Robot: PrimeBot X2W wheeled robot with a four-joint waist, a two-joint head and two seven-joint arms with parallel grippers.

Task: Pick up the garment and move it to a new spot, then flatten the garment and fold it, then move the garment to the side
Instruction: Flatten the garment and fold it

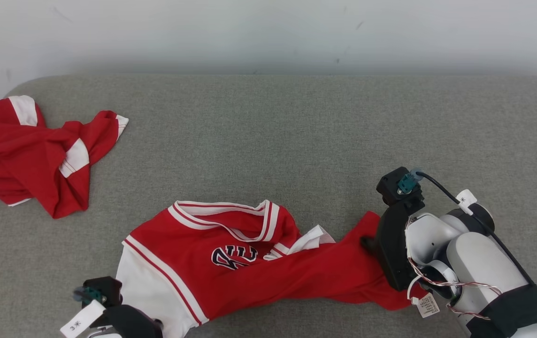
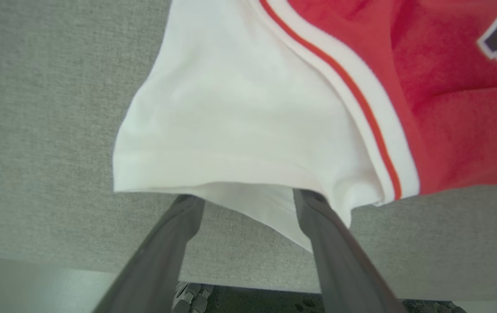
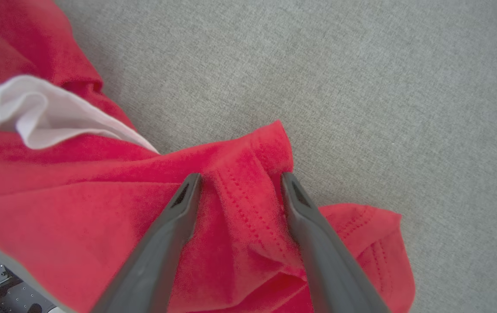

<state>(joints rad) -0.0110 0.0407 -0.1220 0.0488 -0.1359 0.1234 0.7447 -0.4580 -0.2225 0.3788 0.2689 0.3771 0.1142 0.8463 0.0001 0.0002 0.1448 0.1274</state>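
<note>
Nearby, on the grey padded table (image 1: 296, 141), a second red-and-white garment (image 1: 29, 150) lay crumpled at the far left corner, well apart from the work. A pale wall (image 1: 268, 33) rose behind the table's far edge.

The garment (image 1: 259, 277), a red jersey with white sleeves, striped trim and dark lettering on the chest, sprawled along the table's near edge, twisted and bunched rather than flat. A white flap of it (image 3: 48, 113) stuck up from the red folds.

The left gripper (image 2: 248, 198) sat at the white sleeve (image 2: 240, 108), its fingers (image 2: 174, 234) spread apart. Their tips were hidden under the sleeve's hem, so what they touched could not be told. In the head view that gripper was cut off by the bottom edge, with a white tag (image 1: 80, 319) on its wrist.

The right gripper (image 3: 240, 178) was at the jersey's red hem end, jaws apart, one finger (image 3: 187, 191) on each side of a raised ridge of stitched hem (image 3: 248, 195). Whether the pads pressed the cloth was hard to make out. In the head view its black housing covered most of the fingers, and a dark cable (image 1: 437, 185) ran off the wrist camera.
</note>
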